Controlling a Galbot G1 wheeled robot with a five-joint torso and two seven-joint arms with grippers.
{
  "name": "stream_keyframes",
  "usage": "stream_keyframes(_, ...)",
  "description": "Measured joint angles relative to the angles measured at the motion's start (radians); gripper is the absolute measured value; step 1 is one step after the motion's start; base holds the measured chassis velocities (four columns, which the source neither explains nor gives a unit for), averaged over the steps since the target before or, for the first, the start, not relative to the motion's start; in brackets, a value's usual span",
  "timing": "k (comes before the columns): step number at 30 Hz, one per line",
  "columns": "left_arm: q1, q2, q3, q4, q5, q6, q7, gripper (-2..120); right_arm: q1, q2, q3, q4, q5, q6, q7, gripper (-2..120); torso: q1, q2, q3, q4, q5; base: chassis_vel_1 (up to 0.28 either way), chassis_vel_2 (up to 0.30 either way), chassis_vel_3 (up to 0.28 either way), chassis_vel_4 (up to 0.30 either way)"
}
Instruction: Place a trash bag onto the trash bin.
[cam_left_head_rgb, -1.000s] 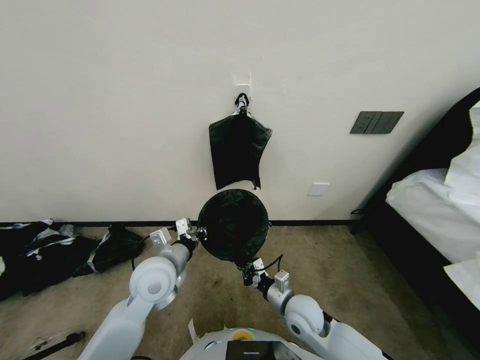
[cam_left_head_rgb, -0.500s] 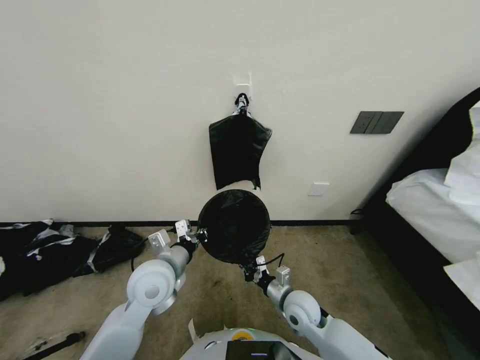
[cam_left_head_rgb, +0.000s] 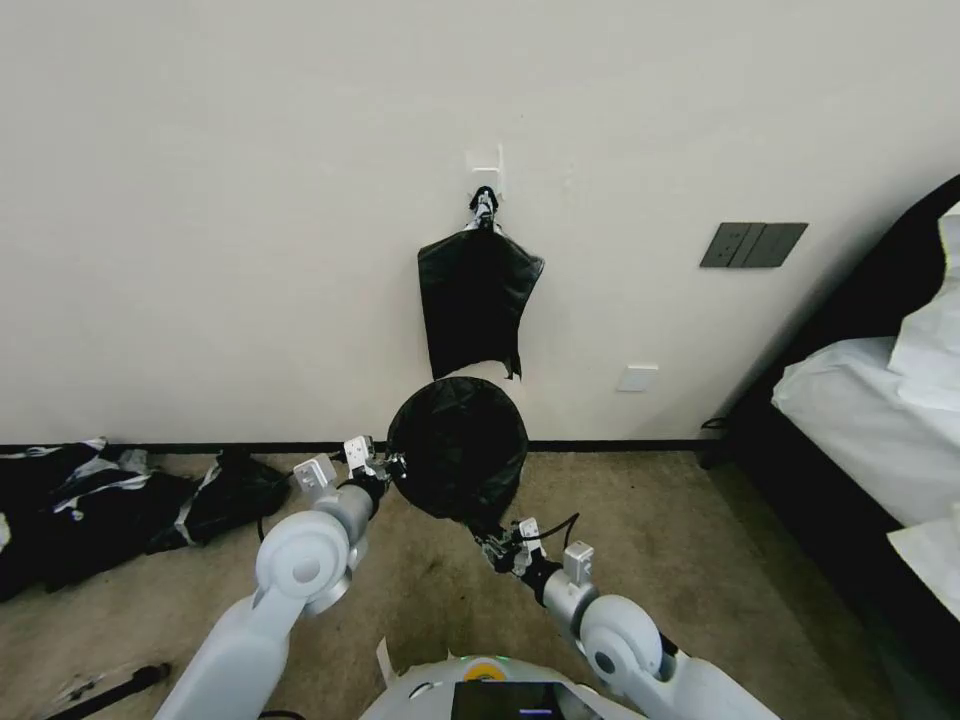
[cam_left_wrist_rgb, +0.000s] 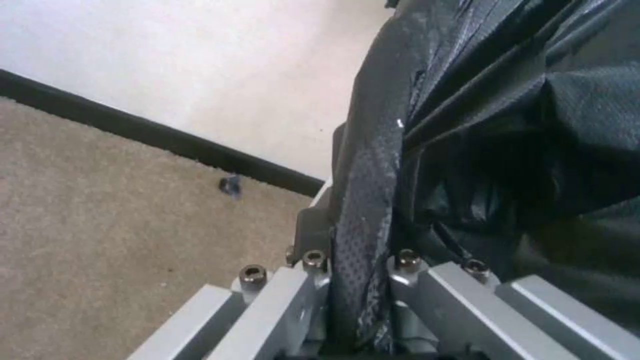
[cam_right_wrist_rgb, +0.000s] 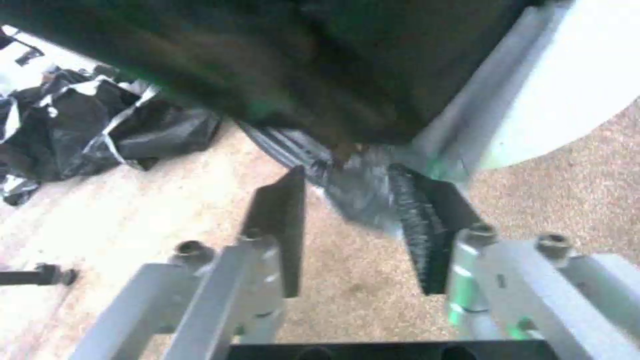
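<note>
The trash bag (cam_left_head_rgb: 458, 445) is spread into a round black mouth over the trash bin, whose cream-white wall (cam_right_wrist_rgb: 573, 90) shows under the film in the right wrist view. My left gripper (cam_left_head_rgb: 392, 466) is at the mouth's left edge, shut on a fold of the bag (cam_left_wrist_rgb: 507, 125); the film is pinched between its fingers (cam_left_wrist_rgb: 313, 260). By the mouth's near edge, my right gripper (cam_left_head_rgb: 497, 545) stands open. A loose flap of bag (cam_right_wrist_rgb: 353, 200) hangs in the gap between its spread fingers (cam_right_wrist_rgb: 283, 225).
A flat black bundle of bags (cam_left_head_rgb: 477, 305) hangs from a wall hook just behind the bin. Black sacks with white bands (cam_left_head_rgb: 110, 500) lie on the carpet at the left. A bed (cam_left_head_rgb: 880, 420) stands at the right, with free carpet between it and the bin.
The bag's mouth has shifted slightly left with the left gripper. The right arm has drawn back a little toward me.
</note>
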Motion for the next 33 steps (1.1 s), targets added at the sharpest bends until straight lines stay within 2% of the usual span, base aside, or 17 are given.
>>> stream_keyframes(1,0.0,0.0,0.0,0.0,0.0,0.0,0.0,1,0.0,0.0,0.0,0.0,0.0,0.0,0.0,37,0.0,0.0,0.0,0.0,0.0,0.0,0.0,0.0,0.0)
stream_keyframes(4,-0.008,0.0,0.003,0.016,0.002,-0.002,-0.015,1,-0.056,-0.018,0.022,0.053,-0.039,0.009,-0.011,53,0.0,0.0,0.0,-0.0001,0.0,0.0,0.0,0.0,0.0)
stream_keyframes(5,-0.008,0.0,0.003,0.016,0.002,-0.002,-0.015,1,-0.056,-0.018,0.022,0.053,-0.039,0.009,-0.011,53,0.0,0.0,0.0,-0.0001,0.0,0.0,0.0,0.0,0.0)
stream_keyframes(8,-0.001,0.006,0.008,0.018,0.053,-0.004,-0.007,1,-0.102,-0.045,0.044,0.11,-0.08,0.011,-0.014,67,0.0,0.0,0.0,-0.0001,0.0002,0.0,0.0,0.0,0.0)
stream_keyframes(9,-0.001,0.006,0.008,0.018,0.053,-0.004,-0.007,1,-0.102,-0.045,0.044,0.11,-0.08,0.011,-0.014,67,0.0,0.0,0.0,-0.0001,0.0002,0.0,0.0,0.0,0.0)
stream_keyframes(12,0.015,0.016,0.02,0.009,0.109,-0.004,0.011,1,-0.144,-0.084,0.077,0.21,-0.085,-0.012,0.001,81,0.0,0.0,0.0,-0.0001,0.0,0.0,0.0,0.0,0.0)
stream_keyframes(14,0.019,0.018,0.023,0.006,0.115,-0.003,0.012,1,-0.149,-0.094,0.084,0.23,-0.079,-0.016,0.002,82,0.0,0.0,0.0,0.0,0.0002,0.0,0.0,0.0,0.0)
stream_keyframes(16,0.025,0.019,0.031,0.003,0.127,0.001,0.014,1,-0.154,-0.114,0.098,0.265,-0.054,-0.027,0.006,80,0.0,0.0,0.0,-0.0001,0.0002,0.0,0.0,0.0,0.0)
stream_keyframes(19,0.029,0.015,0.043,0.009,0.155,0.004,0.012,1,-0.145,-0.167,0.134,0.351,0.013,-0.061,0.019,65,0.0,0.0,0.0,-0.0001,0.0001,0.0,0.0,0.0,0.0)
stream_keyframes(20,0.029,0.015,0.043,0.009,0.155,0.004,0.012,1,-0.145,-0.167,0.134,0.351,0.013,-0.061,0.019,65,0.0,0.0,0.0,-0.0001,0.0001,0.0,0.0,0.0,0.0)
stream_keyframes(22,0.035,0.014,0.053,0.011,0.166,0.005,0.011,1,-0.11,-0.186,0.154,0.398,0.071,-0.094,0.045,56,0.0,0.0,0.0,0.0001,0.0002,0.0,0.0,0.0,0.0)
stream_keyframes(25,0.04,0.013,0.062,0.012,0.173,0.006,0.01,1,-0.079,-0.196,0.167,0.412,0.116,-0.121,0.071,46,0.0,0.0,0.0,0.0,0.0,0.0,0.0,0.0,0.0)
stream_keyframes(28,0.044,0.011,0.079,0.019,0.188,0.007,0.007,1,-0.009,-0.225,0.181,0.417,0.212,-0.199,0.159,31,0.0,0.0,0.0,0.0001,0.0002,0.0,0.0,0.0,0.0)
stream_keyframes(29,0.044,0.011,0.079,0.019,0.188,0.007,0.007,1,-0.009,-0.225,0.181,0.417,0.212,-0.199,0.159,31,0.0,0.0,0.0,0.0001,0.0002,0.0,0.0,0.0,0.0)
stream_keyframes(32,0.044,0.001,0.096,0.03,0.209,0.005,0.005,1,0.021,-0.243,0.173,0.416,0.223,-0.24,0.205,16,0.0,0.0,0.0,-0.0002,0.0001,0.0,0.0,0.0,0.0)
stream_keyframes(33,0.044,0.001,0.096,0.03,0.209,0.005,0.005,1,0.021,-0.243,0.173,0.416,0.223,-0.24,0.205,16,0.0,0.0,0.0,-0.0002,0.0001,0.0,0.0,0.0,0.0)
